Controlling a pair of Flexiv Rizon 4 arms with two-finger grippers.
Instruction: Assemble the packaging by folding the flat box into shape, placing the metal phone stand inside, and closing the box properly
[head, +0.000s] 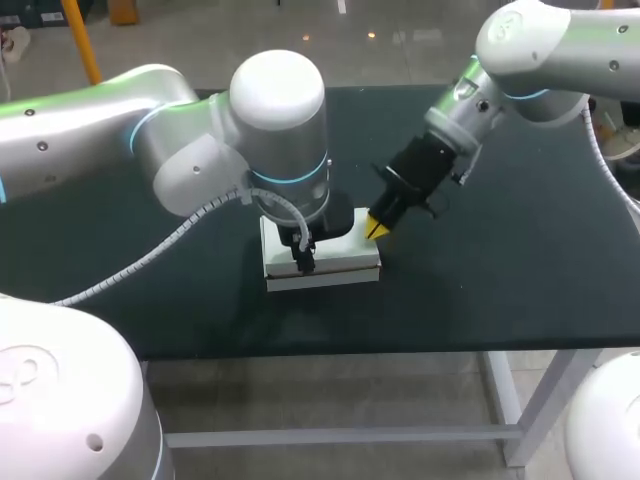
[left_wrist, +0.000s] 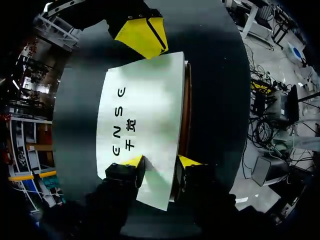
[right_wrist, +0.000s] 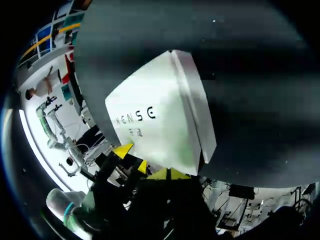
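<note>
Box (head: 325, 262) looking like thin light card, probably denting easy and sliding on table (head: 500, 280). Guessing best gripping at side edges or pressing lid near seam, not mid-panel. Left gripper (left_wrist: 161, 162) sitting right over box's near end, fingers parted, one over lid, other past its edge on gap side, not clamping anything. Box lying mid-table, looking closed, thin gap showing along one side. Right gripper (head: 378, 228) at box's far end, tips pinched together, seemingly gripping box edge.
</note>
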